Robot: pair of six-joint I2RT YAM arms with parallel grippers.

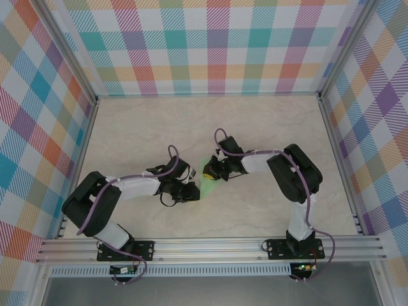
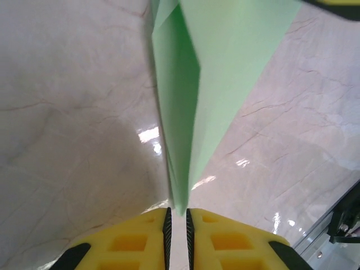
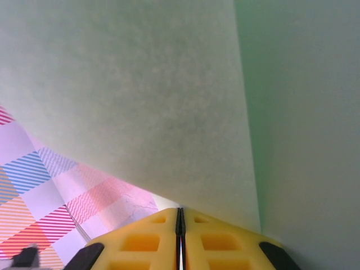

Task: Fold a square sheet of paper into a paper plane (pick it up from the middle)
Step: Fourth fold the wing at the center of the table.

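Observation:
The square sheet of paper (image 1: 208,183) is pale mint green and folded along a centre crease into a long pointed plane shape. It rests on the middle of the table between my two grippers. In the left wrist view the paper (image 2: 214,67) stands on edge and narrows toward my left gripper (image 2: 178,216). Its tip sits between those fingertips, whose jaws are shut to a thin gap. My right gripper (image 3: 180,212) is nearly shut at the lower edge of the paper (image 3: 169,101). From above, the left gripper (image 1: 194,191) and the right gripper (image 1: 209,171) nearly meet.
The marble-look table (image 1: 159,127) is boxed in by plaid walls (image 1: 217,44) on three sides. An aluminium rail (image 1: 210,245) runs along the near edge by the arm bases. Part of that frame (image 2: 337,225) lies low right of the left gripper.

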